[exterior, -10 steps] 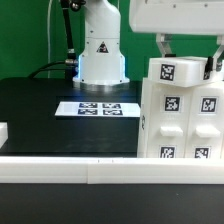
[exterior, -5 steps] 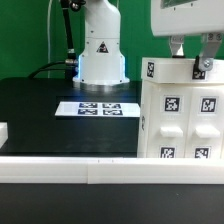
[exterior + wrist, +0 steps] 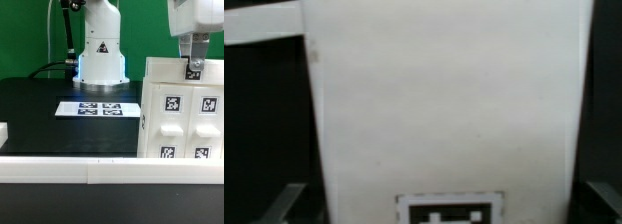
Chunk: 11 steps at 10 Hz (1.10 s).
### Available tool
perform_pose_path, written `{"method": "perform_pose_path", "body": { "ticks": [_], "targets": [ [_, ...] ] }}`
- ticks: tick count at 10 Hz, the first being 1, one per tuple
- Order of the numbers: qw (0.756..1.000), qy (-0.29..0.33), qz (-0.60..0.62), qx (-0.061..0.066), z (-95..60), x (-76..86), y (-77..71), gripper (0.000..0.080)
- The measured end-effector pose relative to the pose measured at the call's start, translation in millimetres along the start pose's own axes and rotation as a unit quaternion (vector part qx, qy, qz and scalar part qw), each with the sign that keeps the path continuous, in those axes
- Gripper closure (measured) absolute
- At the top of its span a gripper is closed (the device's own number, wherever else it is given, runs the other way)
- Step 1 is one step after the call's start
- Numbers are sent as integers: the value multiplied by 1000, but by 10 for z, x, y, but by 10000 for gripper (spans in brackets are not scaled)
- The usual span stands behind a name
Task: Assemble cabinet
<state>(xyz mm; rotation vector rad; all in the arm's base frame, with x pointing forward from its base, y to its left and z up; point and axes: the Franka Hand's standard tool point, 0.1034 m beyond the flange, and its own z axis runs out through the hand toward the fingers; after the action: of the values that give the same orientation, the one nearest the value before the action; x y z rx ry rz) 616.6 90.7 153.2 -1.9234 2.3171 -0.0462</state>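
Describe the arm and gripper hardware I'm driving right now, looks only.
The arm's base is glossy white with rounded casing, a black-and-white triangular warning sticker on its front and a blue glow at its foot. Black cables hang beside it. The gripper has a boxy white body; its fingers are slim, light grey and dark at the tips.

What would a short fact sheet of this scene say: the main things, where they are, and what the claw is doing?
cabinet: big white tagged box, upright on the exterior view's right
gripper: at the cabinet's top, open
marker board: flat on the black table, before the robot's base
border rail: long, white, along the near edge
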Motion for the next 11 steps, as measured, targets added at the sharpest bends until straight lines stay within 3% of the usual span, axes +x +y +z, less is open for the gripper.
{"method": "perform_pose_path", "body": {
  "ticks": [1,2,8,11],
  "targets": [
    [1000,0,-3,-1,6,-8,5,222],
    [1000,-1,-8,-1,7,-11,6,43],
    [999,-36,-37,12,-185,-107,-75,2],
    [996,-33,-83,7,-165,-107,-51,2]
  ]
}}
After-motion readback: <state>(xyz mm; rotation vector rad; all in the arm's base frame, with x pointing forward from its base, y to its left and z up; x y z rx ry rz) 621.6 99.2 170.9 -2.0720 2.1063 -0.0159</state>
